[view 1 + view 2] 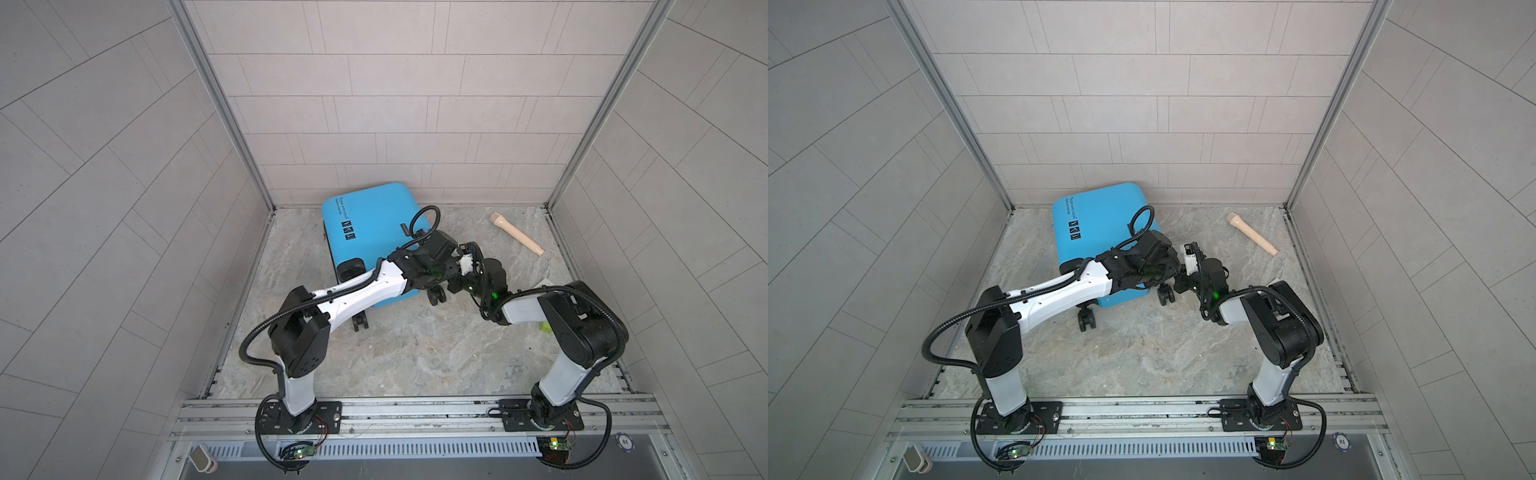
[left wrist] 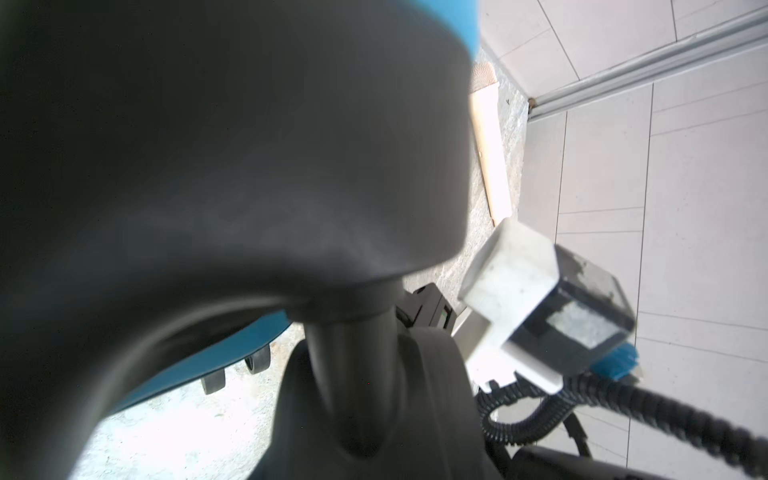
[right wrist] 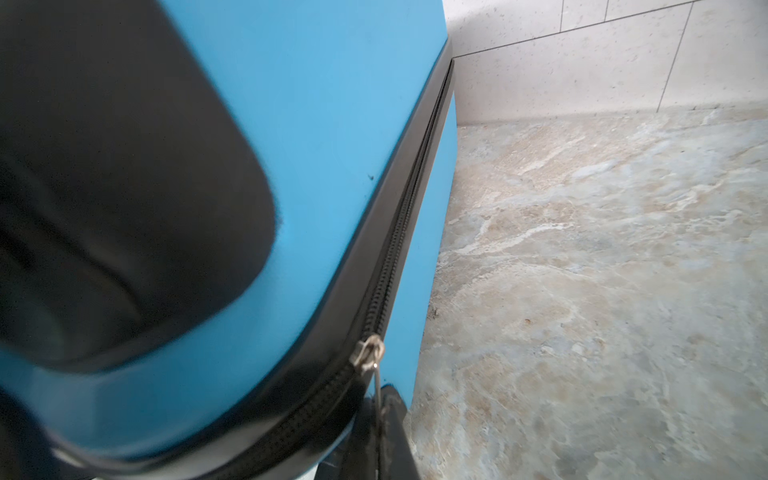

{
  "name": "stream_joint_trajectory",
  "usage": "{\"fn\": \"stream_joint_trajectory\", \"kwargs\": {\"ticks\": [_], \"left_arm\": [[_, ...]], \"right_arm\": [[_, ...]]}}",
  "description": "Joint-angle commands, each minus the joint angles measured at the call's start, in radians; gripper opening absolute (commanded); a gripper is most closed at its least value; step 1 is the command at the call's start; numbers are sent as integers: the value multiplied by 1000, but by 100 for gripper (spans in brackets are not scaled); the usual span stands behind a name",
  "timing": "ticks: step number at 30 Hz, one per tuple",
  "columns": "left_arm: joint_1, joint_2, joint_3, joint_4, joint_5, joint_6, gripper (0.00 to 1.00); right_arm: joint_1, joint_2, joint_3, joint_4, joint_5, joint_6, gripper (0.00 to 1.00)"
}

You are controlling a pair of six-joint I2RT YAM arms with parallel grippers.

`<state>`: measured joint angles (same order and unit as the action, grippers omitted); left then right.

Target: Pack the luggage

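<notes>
The luggage (image 1: 374, 224) (image 1: 1100, 220), a bright-blue suitcase, lies closed on the floor by the back wall. My left gripper (image 1: 438, 284) (image 1: 1163, 282) reaches across to its near right corner. In the left wrist view a black caster wheel (image 2: 353, 374) fills the space at the jaws, which are closed round it, their fingers hidden. My right gripper (image 3: 380, 436) is shut on the thin metal pull hanging from the zipper slider (image 3: 368, 352) on the black zipper (image 3: 399, 232). In both top views the left wrist hides these fingers.
A beige stick with a rounded head (image 1: 517, 233) (image 1: 1251, 232) lies on the marble floor at the back right. A small yellow-green object (image 1: 545, 328) peeks from behind the right arm. Another suitcase wheel (image 1: 360, 322) sticks out toward the front. Tiled walls enclose three sides.
</notes>
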<state>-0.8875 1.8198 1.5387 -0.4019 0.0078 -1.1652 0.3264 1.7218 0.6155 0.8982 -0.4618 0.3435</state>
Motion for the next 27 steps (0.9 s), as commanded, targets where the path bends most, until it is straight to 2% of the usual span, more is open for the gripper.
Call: {"fn": "stream_joint_trajectory", "kwargs": {"ticks": [1, 12, 21, 27], "left_arm": [[-33, -88, -24, -63, 70, 152, 0], [-81, -220, -115, -201, 161, 214, 0], [-126, -373, -236, -290, 166, 229, 0], [-134, -479, -280, -396, 133, 261, 0]], "right_arm": [[-21, -37, 49, -39, 95, -3, 0], [-21, -91, 69, -146, 146, -52, 0], [-22, -107, 107, -219, 199, -77, 0], [-63, -45, 203, -277, 251, -64, 0]]}}
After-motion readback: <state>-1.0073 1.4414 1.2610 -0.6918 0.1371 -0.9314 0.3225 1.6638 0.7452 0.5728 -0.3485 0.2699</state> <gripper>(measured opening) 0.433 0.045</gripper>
